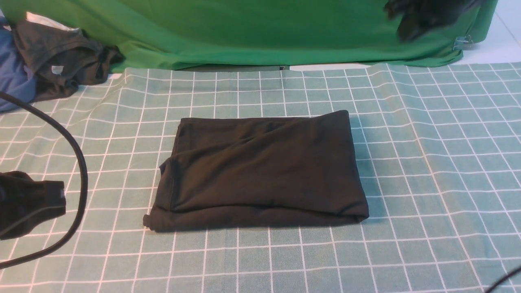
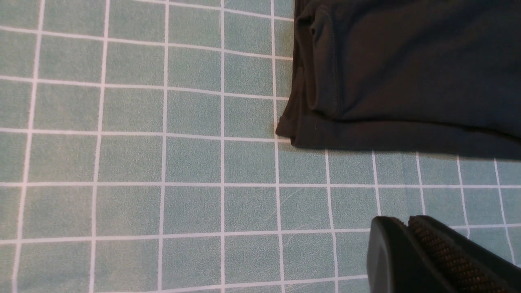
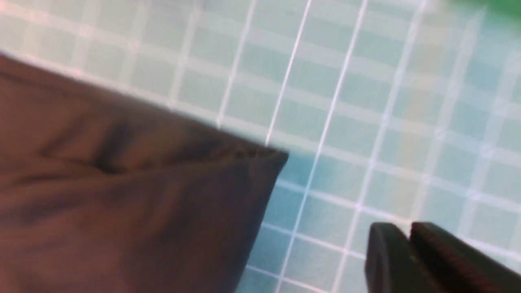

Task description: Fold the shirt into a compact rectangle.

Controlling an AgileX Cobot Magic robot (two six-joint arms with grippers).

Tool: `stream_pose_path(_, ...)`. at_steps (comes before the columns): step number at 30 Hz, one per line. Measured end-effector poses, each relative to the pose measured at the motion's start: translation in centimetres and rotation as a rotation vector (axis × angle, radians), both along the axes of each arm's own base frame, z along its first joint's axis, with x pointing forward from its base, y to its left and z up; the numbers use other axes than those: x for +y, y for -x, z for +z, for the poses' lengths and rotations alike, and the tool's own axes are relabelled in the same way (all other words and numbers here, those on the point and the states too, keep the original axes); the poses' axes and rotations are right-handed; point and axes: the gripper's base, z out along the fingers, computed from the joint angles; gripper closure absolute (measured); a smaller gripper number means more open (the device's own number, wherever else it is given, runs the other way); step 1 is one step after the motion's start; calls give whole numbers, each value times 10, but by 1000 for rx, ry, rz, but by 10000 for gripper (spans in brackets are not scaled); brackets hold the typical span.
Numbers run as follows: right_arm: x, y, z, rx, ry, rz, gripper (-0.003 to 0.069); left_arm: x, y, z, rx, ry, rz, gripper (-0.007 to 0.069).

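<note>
1. At the far left of the table, a heap of dark grey clothing [image 1: 61, 61] with a small white tag lies on a blue cloth [image 1: 12, 77], touching the edge of the checked tablecloth [image 1: 427, 162].
2. The left gripper [image 2: 407, 228] sits low at the left edge of the front view, its fingers pressed together on nothing, above bare cloth near the shirt's near-left corner and clear of it; a black cable [image 1: 81, 171] loops beside it.
3. The black shirt [image 1: 260, 171] lies at the centre of the tablecloth, folded into a flat, slightly skewed rectangle with layered edges showing along its left and near sides; no print or label shows.
4. A bright green sheet [image 1: 244, 32] hangs across the back, its hem lying on the table's far edge.
5. The right gripper [image 3: 409, 234], blurred, is raised at the upper right in front of the green sheet, its fingers pressed together and empty, apart from the shirt.
</note>
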Motion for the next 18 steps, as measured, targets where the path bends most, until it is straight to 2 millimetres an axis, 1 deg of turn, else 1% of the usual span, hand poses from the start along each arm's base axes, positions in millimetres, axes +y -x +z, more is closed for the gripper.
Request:
stream_pose_path(1, -2, 10, 15, -39, -7, 0, 622, 0, 0, 0, 2, 0, -1, 613)
stream_pose_path(2, -7, 30, 40, -103, -20, 0, 628, 0, 0, 0, 3, -4, -3, 613)
stream_pose_path(3, -9, 39, 50, -134, -27, -1, 630, 0, 0, 0, 2, -8, -4, 613)
stream_pose_path(5, -15, 72, 80, -232, -51, -2, 631, 1, 0, 0, 2, -16, -8, 613)
stream_pose_path(7, -22, 107, 103, -347, -75, -2, 631, 1, 0, 0, 1, -24, -11, 613)
stream_pose_path(8, -25, 123, 109, -382, -83, -3, 631, 1, 0, 0, 1, -25, -12, 613)
stream_pose_path(10, -34, 164, 120, -505, -115, -13, 631, 1, 0, 0, 0, -30, -18, 613)
stream_pose_path(12, -44, 199, 118, -615, -146, -34, 634, 1, 0, 0, -1, -32, -21, 613)
stream_pose_path(14, -54, 234, 108, -728, -173, -58, 634, 1, 0, 0, -2, -34, -23, 613)
stream_pose_path(16, -62, 259, 94, -827, -184, -75, 634, 1, 0, 0, -4, -36, -25, 613)
stream_pose_path(17, -67, 275, 83, -876, -191, -85, 634, 1, 0, 0, -8, -35, -24, 613)
stream_pose_path(18, -73, 292, 66, -924, -191, -93, 634, 1, -1, 0, -14, -32, -23, 613)
